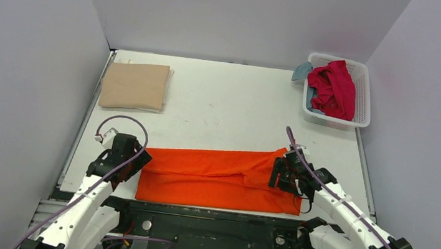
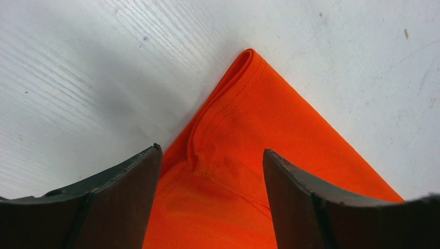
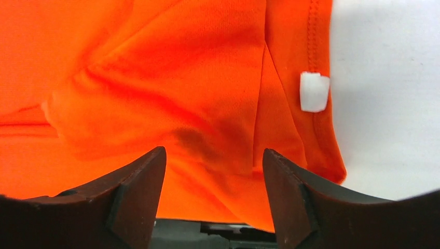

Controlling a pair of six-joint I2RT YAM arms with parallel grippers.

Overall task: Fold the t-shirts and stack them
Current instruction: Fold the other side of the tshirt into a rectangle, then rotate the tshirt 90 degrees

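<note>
Orange t-shirt lies as long strip along near desk edge. I hold left end effector spread over its left corner, right end effector spread beside neck label; nothing pinched. Judged staging for cross fold. Tan t-shirt folded, far left corner: stack base.

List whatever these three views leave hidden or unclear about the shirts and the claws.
Grey-blue shirt, top view: mostly buried under the crimson shirt in the basket.
Orange shirt, wrist views: cut off by frame edges.
Left claw and right claw: fingertip contact with cloth unclear; top view hides tips under wrists.
</note>
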